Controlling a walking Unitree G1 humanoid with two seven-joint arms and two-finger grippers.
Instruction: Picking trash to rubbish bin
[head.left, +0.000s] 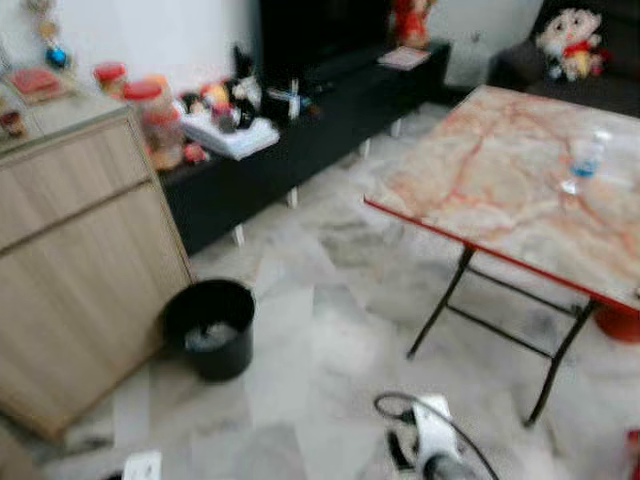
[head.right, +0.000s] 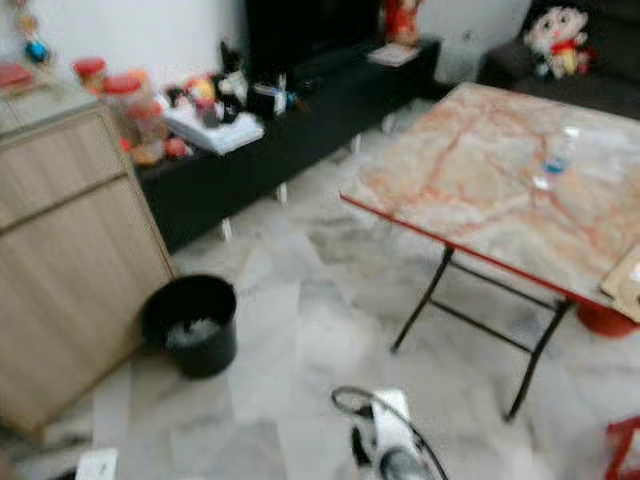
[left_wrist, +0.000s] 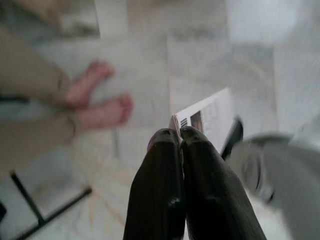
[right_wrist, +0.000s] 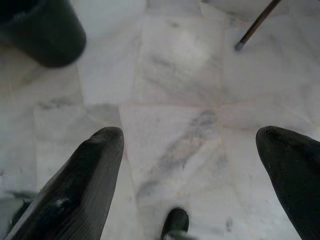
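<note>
Pinching a paper scrap (left_wrist: 207, 116) between left tool (left_wrist: 179, 134) fingertips

My black fingers (left_wrist: 165, 200) pinch a white paper (left_wrist: 207, 117) printed with dark marks. The bin (head.left: 210, 325) is black, the floor (head.left: 320, 330) white marble with grey veins. The counter (head.left: 500, 180) is cream veined with orange and edged red, beside a pale wood-grain cabinet (head.left: 80, 260).
</note>
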